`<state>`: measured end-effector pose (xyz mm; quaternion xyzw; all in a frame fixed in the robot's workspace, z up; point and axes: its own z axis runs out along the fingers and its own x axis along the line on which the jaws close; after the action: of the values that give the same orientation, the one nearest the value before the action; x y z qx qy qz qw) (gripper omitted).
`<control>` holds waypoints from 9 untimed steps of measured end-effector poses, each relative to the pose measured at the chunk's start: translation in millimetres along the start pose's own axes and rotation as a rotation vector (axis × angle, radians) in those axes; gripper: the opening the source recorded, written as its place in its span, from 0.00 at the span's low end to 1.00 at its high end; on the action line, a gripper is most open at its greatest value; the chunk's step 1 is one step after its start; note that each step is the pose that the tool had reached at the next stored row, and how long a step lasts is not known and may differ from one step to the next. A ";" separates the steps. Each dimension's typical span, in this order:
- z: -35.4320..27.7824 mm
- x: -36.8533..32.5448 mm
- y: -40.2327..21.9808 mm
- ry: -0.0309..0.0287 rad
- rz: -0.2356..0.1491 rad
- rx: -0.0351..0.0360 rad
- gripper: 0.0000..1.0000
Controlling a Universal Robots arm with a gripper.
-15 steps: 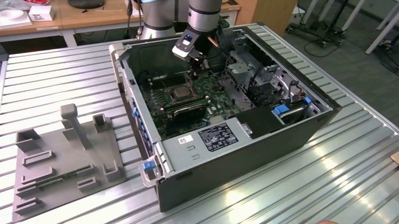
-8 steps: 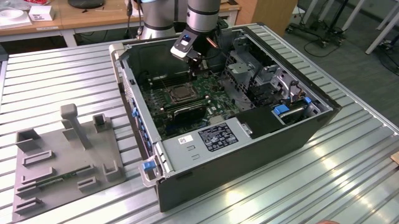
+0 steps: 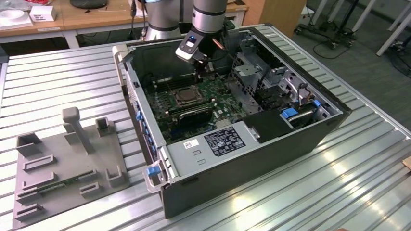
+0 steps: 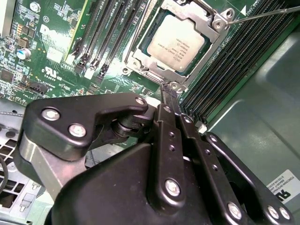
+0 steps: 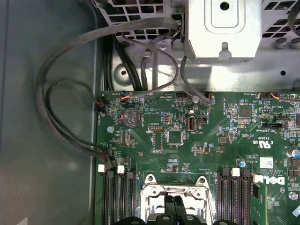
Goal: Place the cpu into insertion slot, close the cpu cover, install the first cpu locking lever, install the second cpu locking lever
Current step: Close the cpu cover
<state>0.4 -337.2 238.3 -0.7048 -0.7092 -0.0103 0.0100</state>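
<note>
Hand (image 4: 168, 96), fingertips pressed together and gripping nothing, hangs at 1 o'clock from the socket (image 3: 172, 98) in the exterior view. Beneath it the computer case (image 3: 270, 159) lies open on the surface (image 3: 334, 192). On the board (image 4: 47, 51), the cover (image 4: 140, 60) is down over the seated chip (image 4: 177, 44). One wire lever (image 4: 267, 14) juts free, so the lever step appears in hand. It calls for a precise catch on that wire.

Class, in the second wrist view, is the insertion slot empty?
No, the cpu lies flat inside the insertion slot, its tan-silver top plainly showing.
</note>
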 end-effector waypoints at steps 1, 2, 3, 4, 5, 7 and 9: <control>0.1 0.0 -0.3 0.0001 0.000 0.0000 0.11; 0.5 0.0 -0.6 0.0003 0.000 -0.0001 0.11; 0.8 0.0 -1.1 0.0004 0.000 -0.0002 0.11; 1.2 0.0 -1.8 0.0002 0.000 0.0000 0.11; 1.8 0.0 -2.8 0.0000 0.000 0.0000 0.11; 2.8 0.0 -4.7 0.0000 0.000 0.0000 0.11; 4.8 -0.1 -7.7 0.0000 0.000 0.0000 0.11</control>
<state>-7.3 -337.2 233.5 -0.7048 -0.7092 -0.0103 0.0100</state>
